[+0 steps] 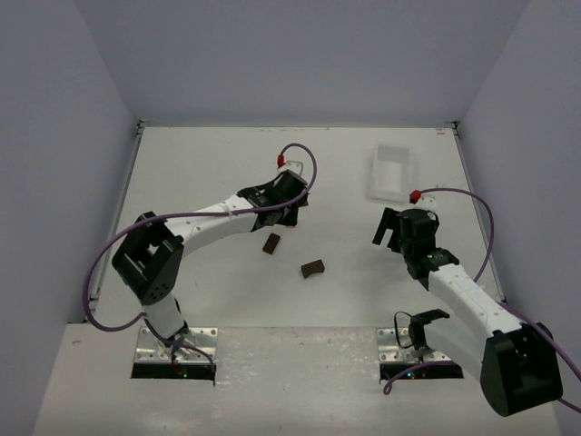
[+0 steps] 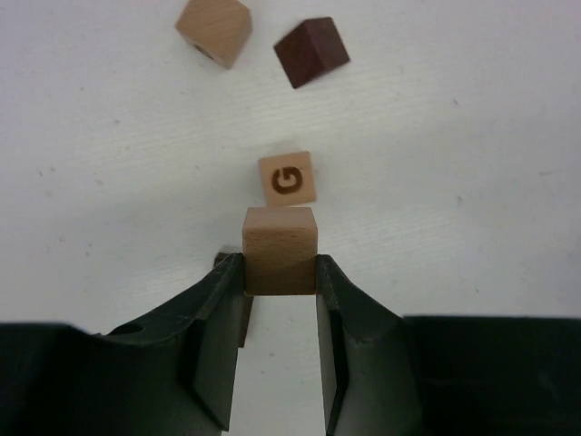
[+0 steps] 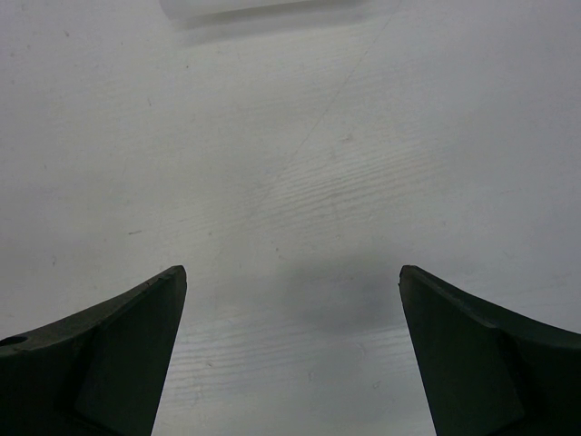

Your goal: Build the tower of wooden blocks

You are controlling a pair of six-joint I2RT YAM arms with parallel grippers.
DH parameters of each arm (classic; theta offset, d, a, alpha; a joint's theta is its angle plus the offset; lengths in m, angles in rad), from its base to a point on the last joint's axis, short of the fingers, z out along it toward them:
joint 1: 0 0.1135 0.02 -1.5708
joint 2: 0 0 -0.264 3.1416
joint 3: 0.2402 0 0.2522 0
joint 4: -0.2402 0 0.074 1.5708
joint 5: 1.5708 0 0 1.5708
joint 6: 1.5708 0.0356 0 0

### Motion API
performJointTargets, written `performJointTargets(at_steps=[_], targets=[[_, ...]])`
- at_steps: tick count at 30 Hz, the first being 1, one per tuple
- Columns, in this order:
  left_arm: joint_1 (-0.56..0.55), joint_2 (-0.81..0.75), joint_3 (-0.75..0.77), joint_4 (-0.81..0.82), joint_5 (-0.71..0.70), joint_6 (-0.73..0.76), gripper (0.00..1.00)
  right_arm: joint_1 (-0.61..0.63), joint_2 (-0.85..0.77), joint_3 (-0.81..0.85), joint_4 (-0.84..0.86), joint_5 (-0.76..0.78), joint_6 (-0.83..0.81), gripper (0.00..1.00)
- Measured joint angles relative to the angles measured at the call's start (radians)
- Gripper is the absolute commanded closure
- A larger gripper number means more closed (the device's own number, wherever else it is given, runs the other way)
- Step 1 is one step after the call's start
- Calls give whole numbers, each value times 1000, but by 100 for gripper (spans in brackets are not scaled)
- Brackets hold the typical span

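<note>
In the left wrist view my left gripper [image 2: 280, 265] is shut on a light tan block [image 2: 280, 243], held well above the white table. A tan block marked "G" [image 2: 288, 177] lies right beyond it. Farther off lie another tan block [image 2: 213, 29] and a dark brown block [image 2: 311, 52]. A dark brown edge [image 2: 245, 318] shows behind the left finger. In the top view the left gripper [image 1: 289, 211] is at the table's middle, with two dark brown blocks [image 1: 271, 243] [image 1: 313, 268] just in front of it. My right gripper [image 1: 388, 232] [image 3: 290, 272] is open and empty.
A white plastic tray [image 1: 390, 173] lies at the back right, beyond the right gripper; its near edge shows at the top of the right wrist view [image 3: 263, 5]. Grey walls enclose the table on the left, back and right.
</note>
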Motion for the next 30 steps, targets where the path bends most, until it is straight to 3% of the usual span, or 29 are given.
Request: performJointTargets(at_steps=[5,19,30], targets=[[-84,-35,0,-12,7,18,100,0,-5,0,0,0,0,1],[-166,-111,-21,0,62,97,100,0,-7,0,0,-3,1,1],[-297,-113,-22,68,192,280,100,0,-7,0,-1,2,6,1]])
